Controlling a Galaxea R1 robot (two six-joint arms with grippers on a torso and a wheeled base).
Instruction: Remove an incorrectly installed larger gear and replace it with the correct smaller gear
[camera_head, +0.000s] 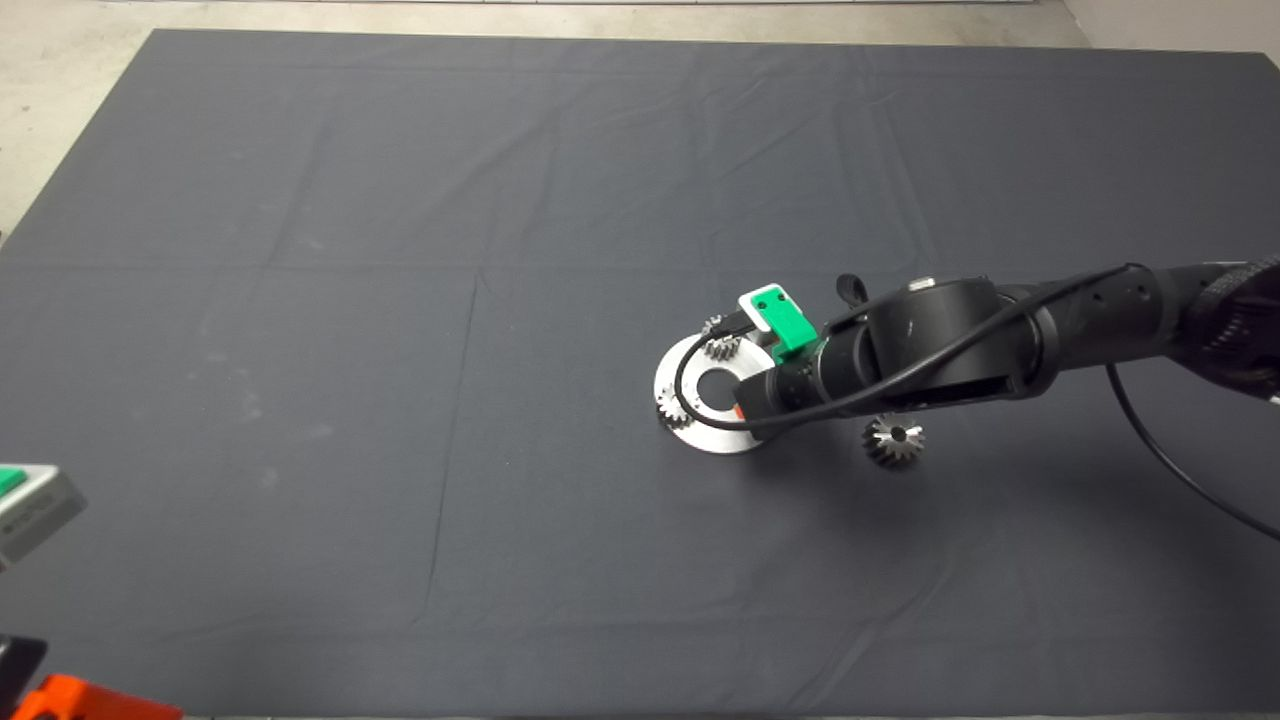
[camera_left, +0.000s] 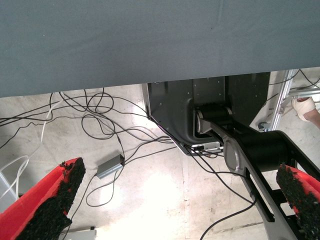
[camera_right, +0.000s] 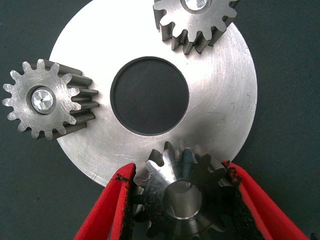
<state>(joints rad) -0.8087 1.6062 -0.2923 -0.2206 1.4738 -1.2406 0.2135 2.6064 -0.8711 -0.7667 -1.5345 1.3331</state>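
Head view: from high above, facing down on the dark mat (camera_head: 400, 300), far enough to take in almost its whole spread. Right wrist view: from just behind the right gripper (camera_right: 182, 197), facing straight down, very close to the round plate (camera_right: 215, 115). Shared by these two: the round plate (camera_head: 745, 365) and the pale gears on its rim. Left wrist view: from the parked left gripper (camera_left: 175, 200) at the mat's lower left edge, facing past the mat edge (camera_left: 150, 45) to the cabled floor (camera_left: 150, 200).
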